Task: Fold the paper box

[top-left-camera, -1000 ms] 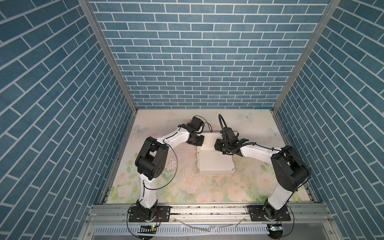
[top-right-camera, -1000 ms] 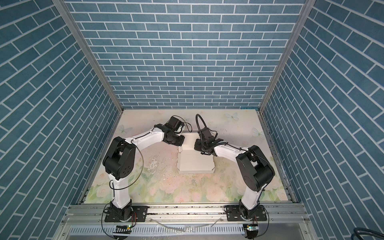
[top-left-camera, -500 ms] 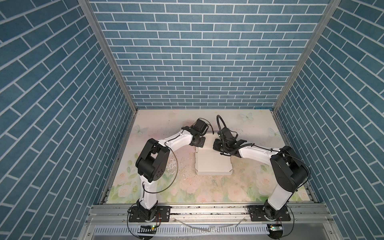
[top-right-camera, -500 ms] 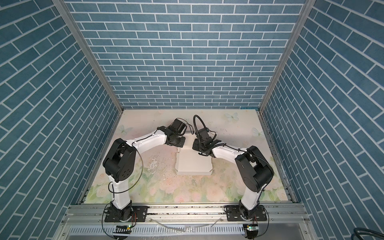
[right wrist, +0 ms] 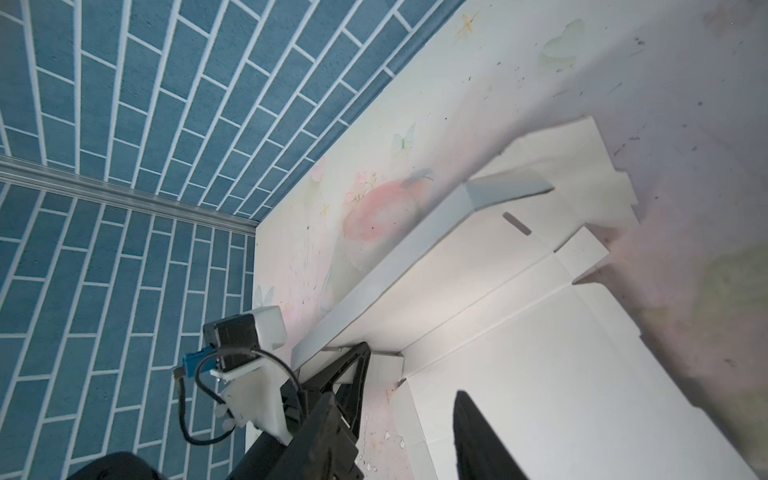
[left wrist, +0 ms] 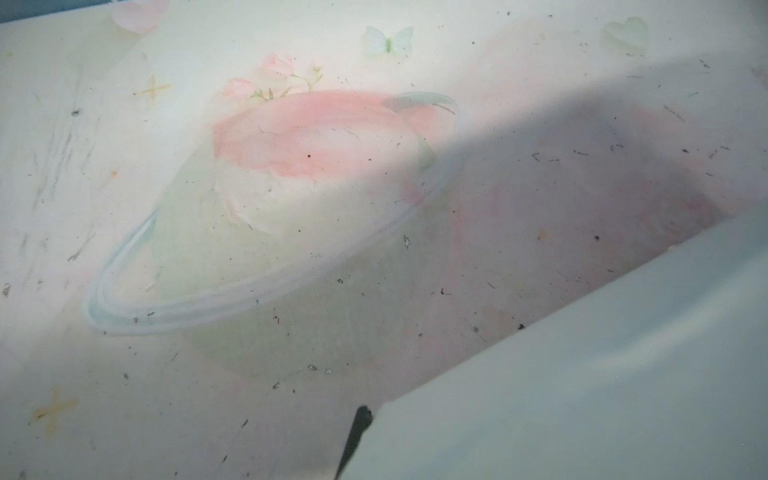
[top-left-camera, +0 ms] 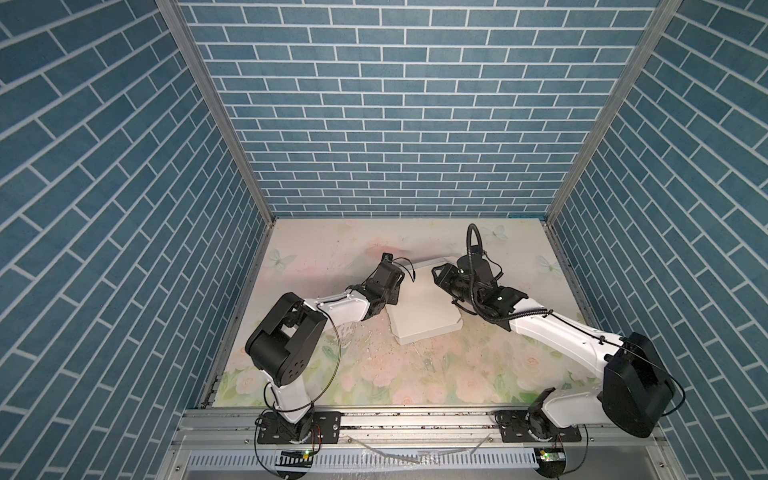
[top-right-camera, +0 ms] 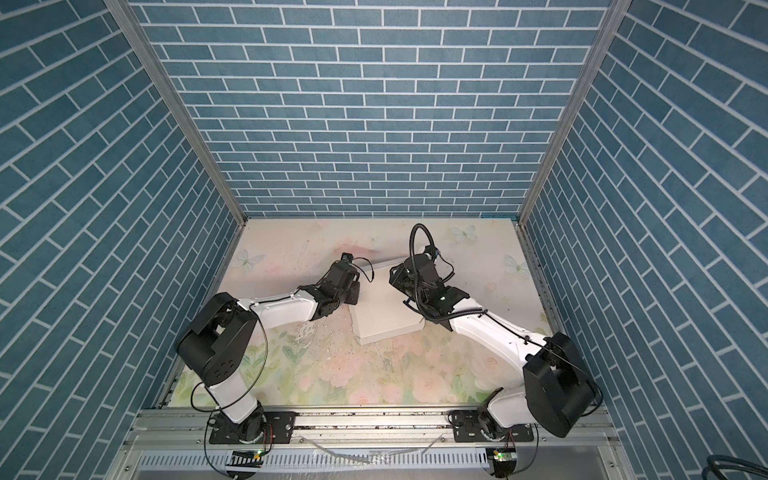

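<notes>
The white paper box (top-left-camera: 422, 309) (top-right-camera: 386, 309) lies partly folded on the floral table between both arms. Its long left wall (right wrist: 395, 266) stands up, and the flaps at the far end lie flat. My left gripper (top-left-camera: 392, 296) (top-right-camera: 353, 297) is shut at the near end of that wall. One dark fingertip (left wrist: 360, 419) shows against the white panel (left wrist: 582, 374), which hides the other. My right gripper (top-left-camera: 438, 279) (right wrist: 411, 415) hovers open over the box's base panel (right wrist: 540, 353), with nothing between its fingers.
Small paper crumbs (top-left-camera: 374, 347) litter the mat in front of the box. Blue brick walls (top-left-camera: 395, 124) close in the back and both sides. A metal rail (top-left-camera: 415, 419) runs along the front edge, where both arm bases are mounted.
My right gripper has opened and let go of the box. The box has slid a little away from the front and turned. The left gripper stayed shut.
</notes>
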Action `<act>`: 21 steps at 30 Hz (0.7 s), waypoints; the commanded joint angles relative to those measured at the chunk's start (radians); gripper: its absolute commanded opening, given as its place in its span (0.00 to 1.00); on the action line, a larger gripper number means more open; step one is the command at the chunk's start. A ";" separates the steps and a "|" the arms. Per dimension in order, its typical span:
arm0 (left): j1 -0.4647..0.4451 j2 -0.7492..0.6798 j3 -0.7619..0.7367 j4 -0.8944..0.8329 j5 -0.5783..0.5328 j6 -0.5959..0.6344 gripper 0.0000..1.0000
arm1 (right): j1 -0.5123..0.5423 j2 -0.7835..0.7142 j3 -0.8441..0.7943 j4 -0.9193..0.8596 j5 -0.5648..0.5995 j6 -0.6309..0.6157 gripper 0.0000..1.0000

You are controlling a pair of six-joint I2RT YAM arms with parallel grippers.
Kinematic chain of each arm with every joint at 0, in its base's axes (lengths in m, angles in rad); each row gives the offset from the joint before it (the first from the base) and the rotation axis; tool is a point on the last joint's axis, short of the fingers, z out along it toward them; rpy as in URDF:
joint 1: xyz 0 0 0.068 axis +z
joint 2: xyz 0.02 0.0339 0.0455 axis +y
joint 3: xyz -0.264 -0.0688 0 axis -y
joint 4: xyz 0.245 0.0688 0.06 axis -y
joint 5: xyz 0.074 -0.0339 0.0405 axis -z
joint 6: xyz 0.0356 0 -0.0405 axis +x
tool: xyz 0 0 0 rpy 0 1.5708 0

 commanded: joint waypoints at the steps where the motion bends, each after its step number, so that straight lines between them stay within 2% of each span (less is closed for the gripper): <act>1: -0.003 0.014 -0.074 0.091 -0.053 0.013 0.00 | 0.023 0.020 -0.065 0.173 0.058 0.156 0.49; 8: -0.006 0.022 -0.100 0.128 -0.038 0.025 0.00 | 0.028 0.154 -0.094 0.458 0.048 0.235 0.51; 16: -0.009 0.036 -0.082 0.121 -0.019 0.052 0.00 | 0.019 0.284 -0.037 0.542 0.029 0.237 0.51; 21: -0.008 0.040 -0.076 0.115 -0.011 0.063 0.00 | 0.007 0.367 0.005 0.592 0.000 0.241 0.48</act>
